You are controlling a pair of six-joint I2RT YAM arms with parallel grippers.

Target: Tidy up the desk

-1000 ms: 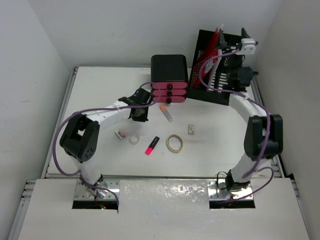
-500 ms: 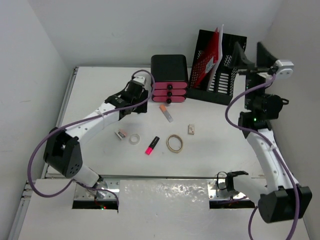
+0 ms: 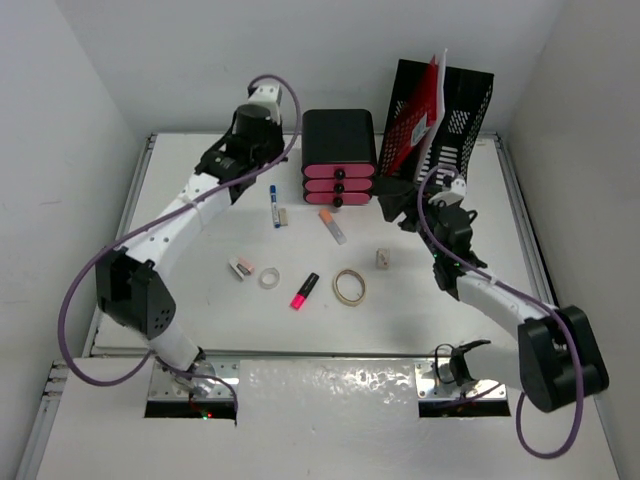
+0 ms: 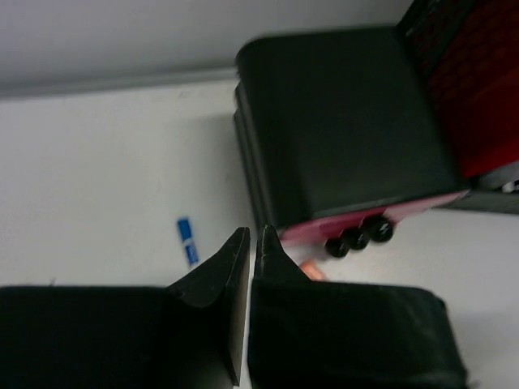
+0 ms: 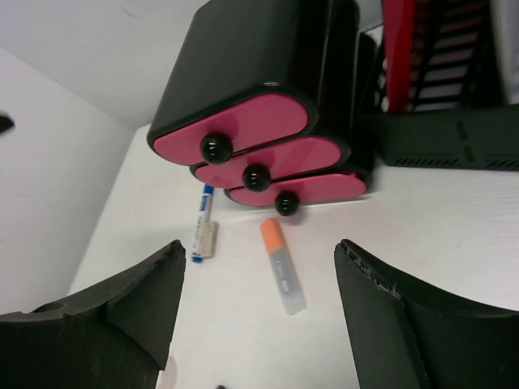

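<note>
The white desk [image 3: 420,310] holds scattered small items. My left gripper [image 3: 262,150] is shut and empty, held high near the desk's back left, beside the black drawer unit [image 3: 340,160]; its tips [image 4: 247,237] show above the unit's left corner. My right gripper [image 3: 398,203] is open and empty, well above the desk, at the right of the drawers' front. In the right wrist view its jaws [image 5: 259,245] frame an orange-capped marker [image 5: 282,266], lying apart from both fingers. A blue pen [image 3: 272,203] and an eraser [image 3: 282,216] lie left of the drawers.
The drawer unit has three pink fronts [image 5: 255,154]. A black mesh file holder [image 3: 450,110] with a red folder stands at the back right. A pink highlighter [image 3: 304,290], tape roll [image 3: 268,278], rubber band [image 3: 349,287], small block [image 3: 382,259] and small item [image 3: 240,268] lie mid-desk.
My left arm rose and moved back from the spot left of the drawers, where the pen and eraser now show. My right arm swung from the file holder down to the drawers' front.
</note>
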